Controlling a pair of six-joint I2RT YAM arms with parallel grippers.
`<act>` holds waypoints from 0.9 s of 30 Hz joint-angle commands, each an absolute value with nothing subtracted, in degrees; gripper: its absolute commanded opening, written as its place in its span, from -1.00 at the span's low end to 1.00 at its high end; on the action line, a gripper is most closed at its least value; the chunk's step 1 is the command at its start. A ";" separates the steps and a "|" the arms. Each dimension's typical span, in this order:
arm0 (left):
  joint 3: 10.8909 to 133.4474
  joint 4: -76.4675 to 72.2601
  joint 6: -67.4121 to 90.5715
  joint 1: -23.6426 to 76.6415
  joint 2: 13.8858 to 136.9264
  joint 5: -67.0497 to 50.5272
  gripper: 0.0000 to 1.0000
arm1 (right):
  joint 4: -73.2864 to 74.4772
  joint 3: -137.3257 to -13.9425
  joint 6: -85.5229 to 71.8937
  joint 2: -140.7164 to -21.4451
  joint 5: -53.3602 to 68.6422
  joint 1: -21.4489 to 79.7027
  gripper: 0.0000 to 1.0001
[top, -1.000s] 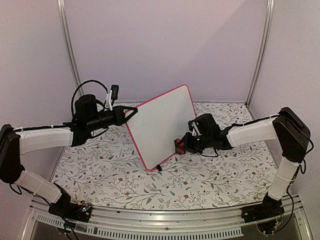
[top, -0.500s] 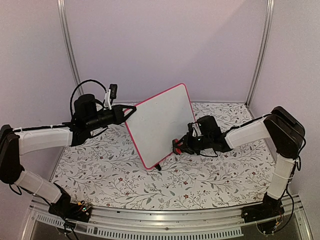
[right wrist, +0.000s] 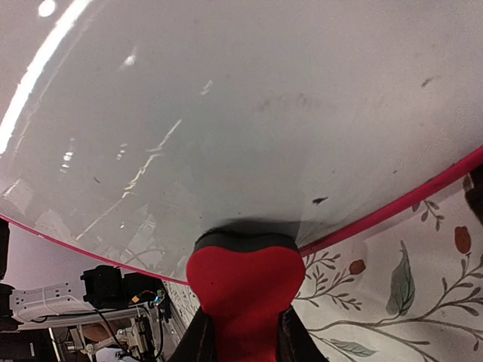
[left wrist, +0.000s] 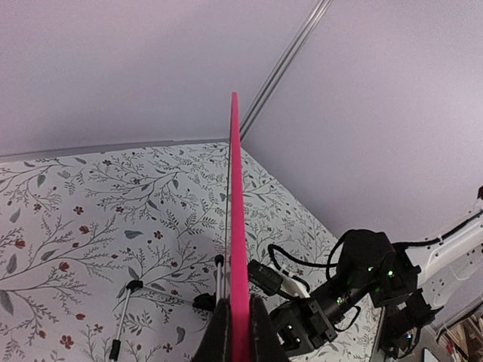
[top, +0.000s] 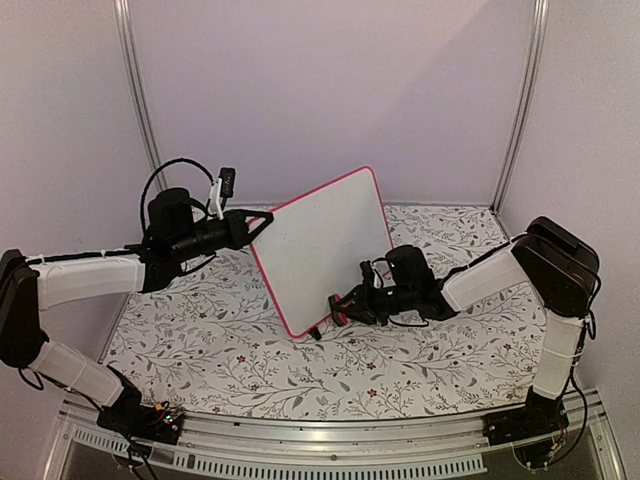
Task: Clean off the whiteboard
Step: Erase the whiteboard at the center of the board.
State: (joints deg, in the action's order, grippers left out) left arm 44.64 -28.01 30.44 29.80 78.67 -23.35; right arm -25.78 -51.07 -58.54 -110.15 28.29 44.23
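You had the board tilted up over the middle of the table, lowest corner at or just above the surface. The left gripper was pinched shut on the pink frame at its left edge. The right gripper was clamped on the eraser, pressed to the board right by the lower edge. Honestly that's the sketchy bit: one stroke outward and the eraser could slip off over the frame. Push too hard and the board could twist in that thin pinch. A few dark flecks hadn't been wiped yet.
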 commanded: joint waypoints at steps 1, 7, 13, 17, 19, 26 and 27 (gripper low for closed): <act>46.32 -30.70 31.77 31.00 77.67 -27.27 -1.00 | -27.95 -53.62 -59.73 -112.18 29.76 46.63 -0.57; 46.33 -30.78 31.84 30.79 77.69 -27.35 -1.00 | -27.24 -55.71 -59.67 -112.15 31.69 47.26 -0.57; 46.32 -30.96 32.04 30.61 77.70 -27.52 -1.00 | -26.94 -56.46 -60.28 -111.71 32.99 47.76 -0.57; 46.27 -30.92 32.03 30.53 77.52 -27.50 -1.00 | -23.29 -56.72 -58.20 -107.49 29.69 47.26 -0.57; 46.31 -31.00 32.12 30.51 77.52 -27.52 -1.00 | -17.48 -58.58 -54.57 -104.81 26.11 46.76 -0.57; 46.25 -31.04 32.23 30.42 77.42 -27.68 -1.00 | -1.45 -64.26 -38.92 -97.64 10.52 44.17 -0.56; 46.30 -30.98 32.19 30.44 77.43 -27.69 -1.00 | -1.07 -63.90 -38.47 -96.99 9.57 43.33 -0.56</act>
